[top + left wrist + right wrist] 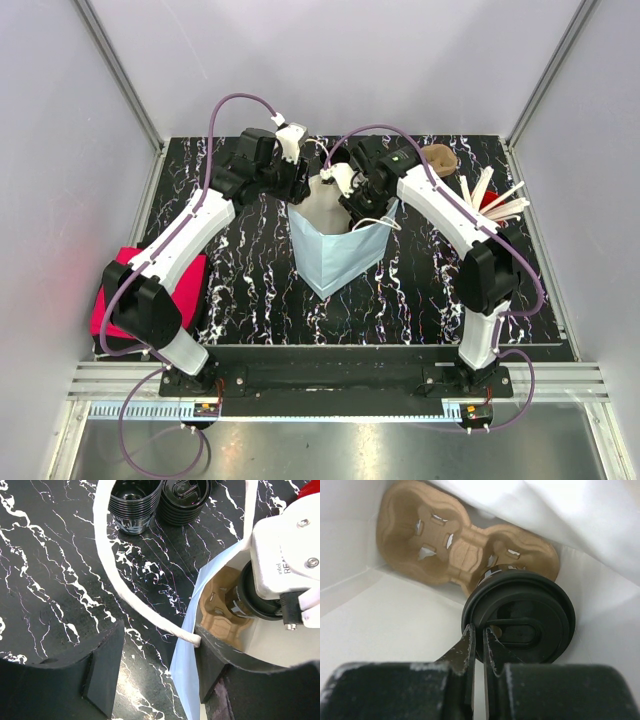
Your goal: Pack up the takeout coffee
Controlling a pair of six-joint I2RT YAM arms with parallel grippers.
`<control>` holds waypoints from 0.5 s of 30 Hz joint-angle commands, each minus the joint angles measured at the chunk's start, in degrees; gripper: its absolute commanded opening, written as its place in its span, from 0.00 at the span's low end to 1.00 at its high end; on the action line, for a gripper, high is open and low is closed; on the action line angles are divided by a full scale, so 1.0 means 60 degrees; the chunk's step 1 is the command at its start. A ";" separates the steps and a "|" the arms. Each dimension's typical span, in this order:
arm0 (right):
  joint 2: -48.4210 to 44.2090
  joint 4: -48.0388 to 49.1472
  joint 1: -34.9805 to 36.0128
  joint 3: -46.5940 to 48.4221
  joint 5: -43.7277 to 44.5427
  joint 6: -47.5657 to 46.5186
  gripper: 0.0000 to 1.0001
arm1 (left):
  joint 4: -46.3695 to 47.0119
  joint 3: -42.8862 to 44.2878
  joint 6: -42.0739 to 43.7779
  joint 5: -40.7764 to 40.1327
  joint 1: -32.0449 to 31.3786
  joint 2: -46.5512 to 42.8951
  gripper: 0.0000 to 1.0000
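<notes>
Item 1, paper bag (335, 255): pale blue outside, white inside, standing open at the middle of the black marbled table (250, 290). Its white rope handle (112, 570) loops out over the table

Item 2, cup carrier (445, 545): brown pulp, lying inside the bag against its wall

Item 3, coffee cup (520, 622): black lid on, inside the bag at one cell of the carrier. I cannot tell whether it is seated there

Item 4, right gripper (479, 637): reaches down into the bag, jaws almost together, resting on top of the cup's lid

Item 5, left gripper (157, 652): jaws apart, straddling the bag's rim, one finger (100, 675) outside the bag and the other inside. I see it clamping nothing

Item 6, stack of black cups (135, 502) and stack of black lids (182, 500): side by side on the table, beyond the handle

Item 7, pale sticks (495, 200): fanned out near the table's right edge

Item 8, red object (150, 290): at the table's left edge
</notes>
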 commanded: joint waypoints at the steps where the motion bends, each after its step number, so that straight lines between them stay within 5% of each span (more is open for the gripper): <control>1: -0.0641 0.0405 0.0085 -0.0305 0.0329 -0.0123 0.00 | 0.0560 0.0060 -0.0073 0.0235 0.0085 -0.0376 0.58; 15: -0.0832 0.0918 0.0085 -0.0774 0.0300 -0.0167 0.00 | 0.0648 -0.0043 -0.0102 0.0308 0.0085 -0.0391 0.57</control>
